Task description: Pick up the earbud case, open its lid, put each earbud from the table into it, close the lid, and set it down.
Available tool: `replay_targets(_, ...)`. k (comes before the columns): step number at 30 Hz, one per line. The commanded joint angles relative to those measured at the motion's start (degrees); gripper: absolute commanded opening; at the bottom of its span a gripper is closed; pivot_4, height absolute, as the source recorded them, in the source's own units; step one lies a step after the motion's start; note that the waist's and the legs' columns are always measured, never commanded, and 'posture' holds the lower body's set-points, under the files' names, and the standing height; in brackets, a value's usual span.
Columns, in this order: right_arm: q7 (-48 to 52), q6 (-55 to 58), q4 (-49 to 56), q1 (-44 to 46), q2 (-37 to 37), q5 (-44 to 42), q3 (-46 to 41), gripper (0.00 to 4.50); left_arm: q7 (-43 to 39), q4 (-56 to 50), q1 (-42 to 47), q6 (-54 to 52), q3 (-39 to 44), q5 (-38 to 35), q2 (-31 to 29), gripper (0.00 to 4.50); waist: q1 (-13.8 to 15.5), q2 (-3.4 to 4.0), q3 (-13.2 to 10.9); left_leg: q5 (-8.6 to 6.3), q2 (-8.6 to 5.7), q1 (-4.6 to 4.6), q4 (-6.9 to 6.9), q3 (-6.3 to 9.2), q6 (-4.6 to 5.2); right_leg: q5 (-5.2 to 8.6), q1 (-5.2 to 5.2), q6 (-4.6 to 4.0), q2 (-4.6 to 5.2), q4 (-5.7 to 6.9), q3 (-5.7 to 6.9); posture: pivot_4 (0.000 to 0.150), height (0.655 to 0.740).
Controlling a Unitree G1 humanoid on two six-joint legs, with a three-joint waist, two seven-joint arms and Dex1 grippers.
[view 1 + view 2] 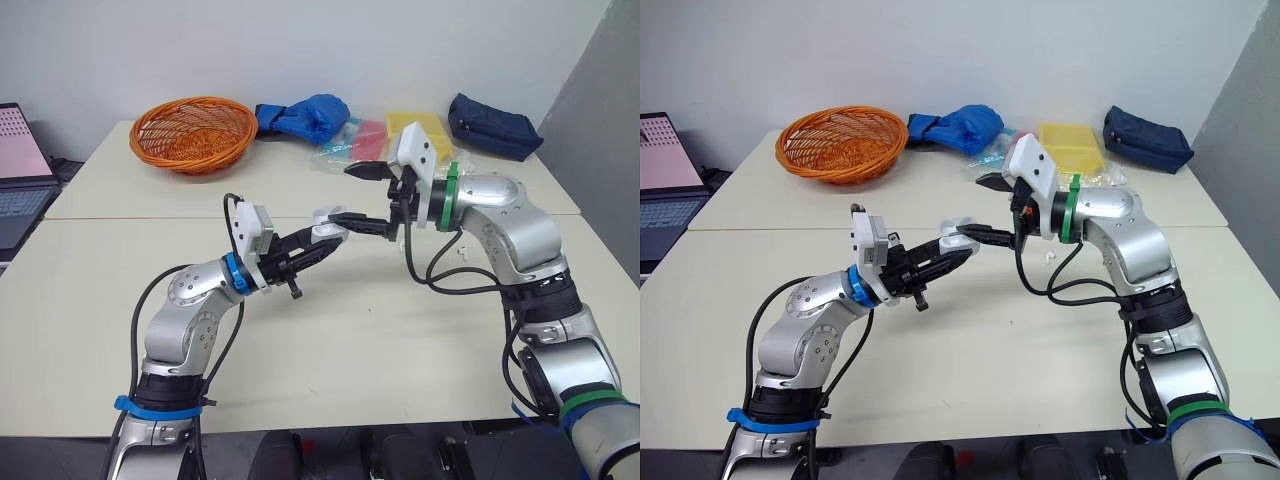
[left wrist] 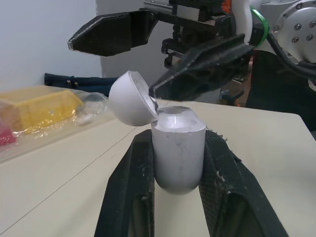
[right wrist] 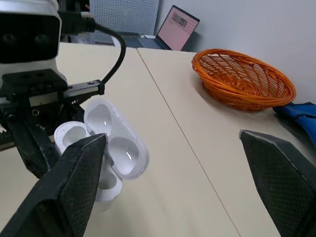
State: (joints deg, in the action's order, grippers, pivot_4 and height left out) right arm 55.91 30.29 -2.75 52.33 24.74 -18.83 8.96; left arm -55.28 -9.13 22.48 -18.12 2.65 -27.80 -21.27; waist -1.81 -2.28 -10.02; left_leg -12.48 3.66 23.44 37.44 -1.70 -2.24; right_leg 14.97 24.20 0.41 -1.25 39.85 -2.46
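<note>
The left wrist view shows the grip plainly: the left gripper (image 2: 178, 144) has both black fingers pressed against the sides of the one white earbud case (image 2: 178, 153), holding it upright above the table, with its domed lid (image 2: 129, 98) swung back on the hinge. In that view the lower finger of the right gripper (image 1: 345, 193) has its tip at the edge where lid meets body, while the upper finger stands well above, so this pincer gapes wide and holds nothing. The right wrist view looks into the case instead, showing two shallow hollows inside the lid. The head views give the table (image 1: 380, 340): the case is held over its near half, between the two arms. Two small white pieces lie under the right arm, too small to name. At the far edge sit one orange wicker basket (image 1: 193, 132), one bright blue bag (image 1: 305, 117), one navy pouch (image 1: 492, 125) and one yellow packet (image 1: 420, 130); one laptop (image 1: 20, 170) stands to the left.
</note>
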Motion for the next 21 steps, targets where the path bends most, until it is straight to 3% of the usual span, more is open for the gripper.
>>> replay_targets(1,0.94,3.44,3.09,0.68,0.76,-4.74,-4.07,4.48,-0.03,-0.73,0.53,2.3,0.27,-0.76,-0.16,0.79,0.01,0.0,0.0,0.0,0.0,0.0,-0.03,0.0,0.0,0.0,0.01,0.0,0.0,-0.01,0.0,0.15,0.74)
replay_targets(8,3.28,10.47,9.56,-4.0,5.77,-10.95,-6.61,4.48,5.69,1.78,1.49,6.63,1.75,2.01,1.07,0.79,0.07,0.0,0.0,0.0,-0.01,0.0,-0.4,0.01,0.0,0.0,-0.02,0.0,0.01,-0.45,-0.01,0.15,0.74)
replay_targets(12,-6.73,8.17,2.89,-9.45,8.65,-3.89,-9.46,4.48,13.39,5.53,1.8,11.25,5.28,4.48,2.64,0.79,0.14,-0.01,0.01,0.0,0.0,0.08,-0.49,0.02,0.01,-0.02,-0.06,0.02,0.02,-0.76,0.02,0.15,0.74)
replay_targets(17,-22.3,6.4,-1.31,-16.4,2.88,2.89,-10.02,4.48,13.55,1.92,-0.79,6.62,7.45,-2.31,2.98,0.79,-0.08,-0.03,0.02,-0.01,-0.03,0.18,-0.53,-0.06,0.0,-0.04,0.01,0.06,0.09,-0.84,-0.05,0.15,0.74)
replay_targets(21,-32.51,1.77,-3.1,-19.73,-5.02,7.6,-9.61,4.48,16.91,0.52,-1.58,8.71,7.38,0.47,3.54,0.79,-0.25,-0.01,0.01,-0.01,0.04,0.22,-0.57,-0.01,0.0,-0.04,0.1,0.06,0.0,-0.79,-0.04,0.15,0.74)
